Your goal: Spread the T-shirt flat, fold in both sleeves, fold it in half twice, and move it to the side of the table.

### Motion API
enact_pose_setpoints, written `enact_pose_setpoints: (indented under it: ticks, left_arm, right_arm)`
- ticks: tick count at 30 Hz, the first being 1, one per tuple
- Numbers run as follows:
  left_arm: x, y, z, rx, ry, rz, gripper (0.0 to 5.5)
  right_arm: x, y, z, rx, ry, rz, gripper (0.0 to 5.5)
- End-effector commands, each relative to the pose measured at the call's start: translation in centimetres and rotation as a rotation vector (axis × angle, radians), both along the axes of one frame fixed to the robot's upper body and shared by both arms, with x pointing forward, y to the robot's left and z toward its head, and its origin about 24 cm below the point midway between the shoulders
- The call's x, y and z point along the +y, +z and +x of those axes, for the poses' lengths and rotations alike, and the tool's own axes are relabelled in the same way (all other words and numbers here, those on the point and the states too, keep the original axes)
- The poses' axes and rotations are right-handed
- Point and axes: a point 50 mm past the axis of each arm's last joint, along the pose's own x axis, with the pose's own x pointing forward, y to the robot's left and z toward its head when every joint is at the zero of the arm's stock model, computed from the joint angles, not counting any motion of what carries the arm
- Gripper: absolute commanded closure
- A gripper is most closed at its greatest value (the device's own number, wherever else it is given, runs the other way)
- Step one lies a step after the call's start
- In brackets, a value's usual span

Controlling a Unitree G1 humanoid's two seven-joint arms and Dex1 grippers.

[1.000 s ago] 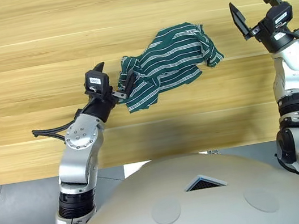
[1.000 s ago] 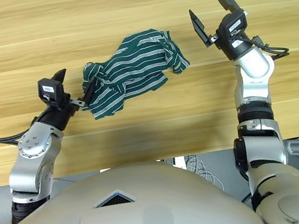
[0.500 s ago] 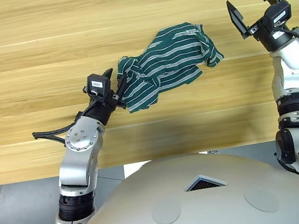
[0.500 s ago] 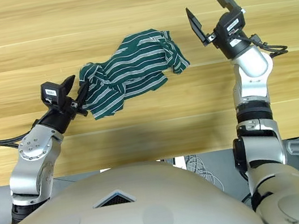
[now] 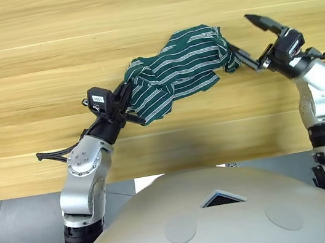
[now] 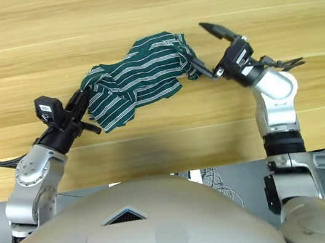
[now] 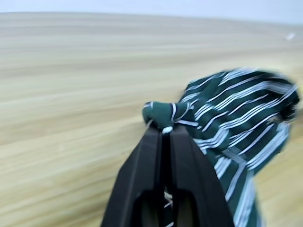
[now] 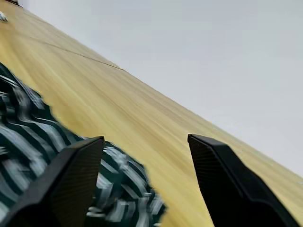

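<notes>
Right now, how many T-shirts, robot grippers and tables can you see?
Striped green T-shirt: 1
Grippers: 2, the left gripper and the right gripper
Wooden table: 1
Total: 4

T-shirt point(image 5: 175, 69) bunched up, sleeves and collar lost in the folds. In right wrist view the cloth is blurred and cropped at the edge, right claw point(image 8: 144, 138) finger bases cropped too. Left claw point(image 7: 163, 130) hides the pinched fabric between its tips.

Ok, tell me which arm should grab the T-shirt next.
Right. The left gripper is shut on the T-shirt at its left end; the right gripper is open at its right end.
</notes>
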Motion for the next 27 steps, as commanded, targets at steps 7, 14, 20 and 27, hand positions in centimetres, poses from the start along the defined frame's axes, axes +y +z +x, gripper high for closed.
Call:
enact_pose_setpoints:
  ticks: [7, 14, 20, 27]
  left_arm:
    - [-0.3, 0.8, -0.5, -0.024, -0.043, -0.033, 5.46]
    - [-0.5, 1.0, -0.7, -0.035, -0.071, -0.043, 5.5]
    - [-0.6, 1.2, -0.7, -0.039, -0.087, -0.049, 5.5]
    - [-0.6, 1.5, -0.9, -0.044, -0.096, -0.06, 5.5]
  right_arm:
    - [1.2, -0.8, 0.0, 0.196, -0.067, -0.034, 2.22]
    - [1.6, -1.5, 0.7, 0.233, -0.119, -0.069, 3.14]
    - [1.6, -1.9, 1.3, 0.257, -0.152, -0.074, 4.12]
    - [1.4, -2.1, 1.8, 0.281, -0.179, -0.07, 5.41]
